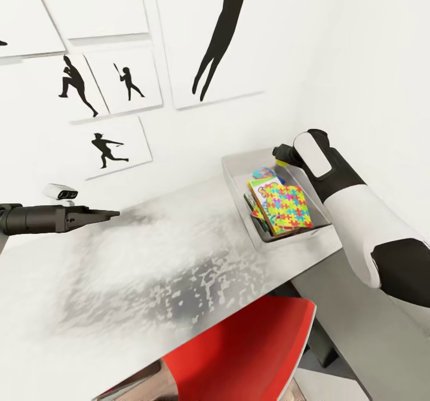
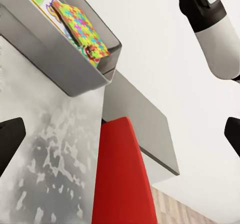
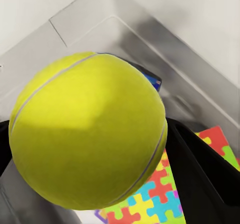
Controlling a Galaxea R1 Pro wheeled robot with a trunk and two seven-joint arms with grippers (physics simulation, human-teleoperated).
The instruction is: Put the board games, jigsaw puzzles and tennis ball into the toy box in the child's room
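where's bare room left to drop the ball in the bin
The toy box has bare floor at its far end by the wall, under the right claw holding the tennis ball. Its near end is crowded with jigsaw puzzles stacked on board games.

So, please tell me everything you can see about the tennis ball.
The tennis ball is yellow-green with a fuzzy-looking surface and a thin pale curved seam. It is whole and round, held between the dark fingers of the right gripper, above the grey toy box. Below it lies a multicoloured jigsaw puzzle. The ball does not touch the box.
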